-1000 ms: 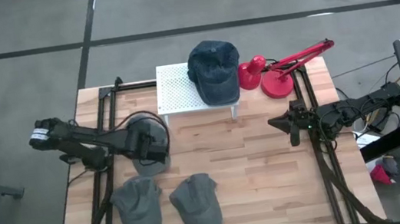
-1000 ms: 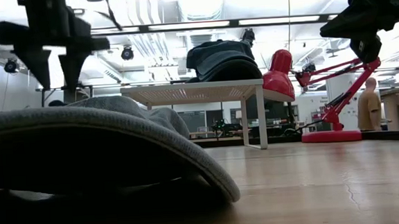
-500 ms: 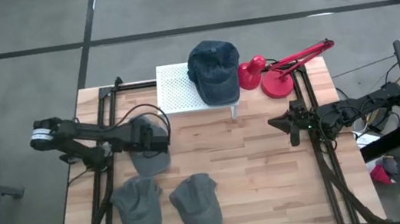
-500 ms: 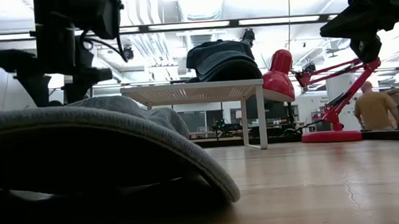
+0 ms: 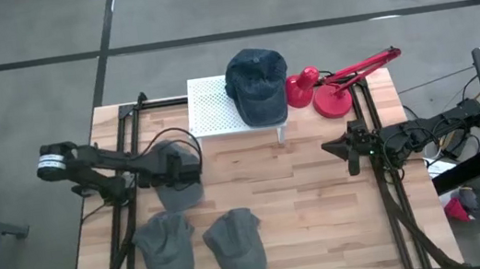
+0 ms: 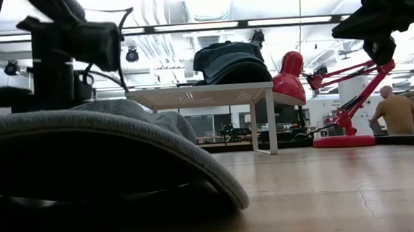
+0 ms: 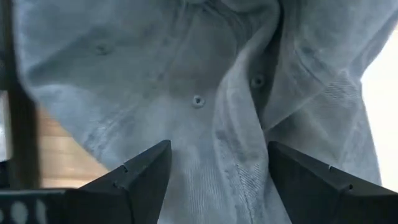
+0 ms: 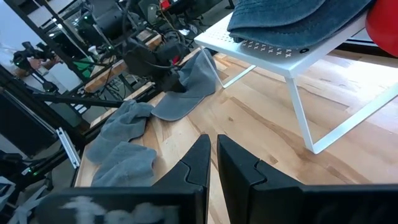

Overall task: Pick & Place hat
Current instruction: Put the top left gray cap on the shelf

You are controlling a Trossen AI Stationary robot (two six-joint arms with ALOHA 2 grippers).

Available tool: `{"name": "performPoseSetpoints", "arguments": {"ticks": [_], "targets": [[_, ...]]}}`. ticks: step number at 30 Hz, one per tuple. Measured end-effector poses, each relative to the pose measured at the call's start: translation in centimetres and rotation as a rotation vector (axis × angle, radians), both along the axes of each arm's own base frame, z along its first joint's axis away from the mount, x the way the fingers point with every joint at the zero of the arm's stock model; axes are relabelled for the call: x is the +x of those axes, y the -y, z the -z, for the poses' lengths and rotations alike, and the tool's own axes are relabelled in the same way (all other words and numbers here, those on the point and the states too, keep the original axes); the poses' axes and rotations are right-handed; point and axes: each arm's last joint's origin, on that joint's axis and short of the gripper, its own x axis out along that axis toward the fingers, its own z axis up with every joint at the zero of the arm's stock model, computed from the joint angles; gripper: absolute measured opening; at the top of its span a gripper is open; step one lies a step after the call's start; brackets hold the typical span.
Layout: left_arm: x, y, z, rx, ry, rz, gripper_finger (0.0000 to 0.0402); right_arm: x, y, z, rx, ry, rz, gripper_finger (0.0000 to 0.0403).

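Note:
A grey hat (image 5: 179, 196) lies on the wooden table, left of centre. My left gripper (image 5: 180, 176) points down at it, open. In the left wrist view its two fingers stand either side of a raised fold (image 7: 239, 134) in the grey hat's crown (image 7: 186, 81). Two more grey hats (image 5: 166, 248) (image 5: 235, 245) lie near the front edge. A dark blue hat (image 5: 256, 82) rests on a white perforated stand (image 5: 208, 106) at the back. My right gripper (image 5: 347, 150) hovers shut at the right, holding nothing, and also shows in its own wrist view (image 8: 212, 155). My left gripper comes at the grey hat's crown from above, pointing steeply down, its open fingers (image 7: 146, 174) astride the fold. Whether the fingertips touch the cloth, I cannot tell. The hat lies flat on the table.
A red desk lamp (image 5: 336, 85) stands at the back right beside the stand. Bare wood (image 5: 294, 192) stretches across the table's middle and right. The front grey hat (image 6: 87, 152) fills the low view's near left. A person (image 6: 394, 112) shows far off in the room.
My left gripper has sunk toward the grey hat at the table's left, tipping more steeply downward and swinging slightly. The hats have stayed where they were.

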Motion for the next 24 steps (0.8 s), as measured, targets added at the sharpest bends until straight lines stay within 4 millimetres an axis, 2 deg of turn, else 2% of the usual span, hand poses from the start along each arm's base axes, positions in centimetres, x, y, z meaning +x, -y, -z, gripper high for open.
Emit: {"name": "performPoseSetpoints", "arguments": {"ticks": [5, 9, 13, 21, 24], "targets": [[0.0, -0.1, 2.1, -0.024, 0.105, -0.007, 0.0271, 0.0, 0.0, 0.0, 0.000, 0.000, 0.000, 0.0027], [-0.4, 0.0, 3.3, -0.052, 0.150, -0.014, 0.0242, 0.0, 0.0, 0.0, 0.000, 0.001, 0.000, 0.0027], [-0.7, 0.0, 3.6, -0.061, 0.152, -0.033, 0.0182, 0.0, 0.0, 0.0, 0.008, 0.003, 0.002, 0.0027], [-0.4, -0.1, 2.8, 0.004, 0.184, -0.037, 0.0028, 0.0, 0.0, 0.0, 0.011, 0.004, 0.003, 0.0027], [-0.5, -0.2, 1.8, 0.038, 0.185, -0.044, 0.0008, 0.0, 0.0, 0.0, 0.011, 0.003, 0.003, 0.0027]]}}
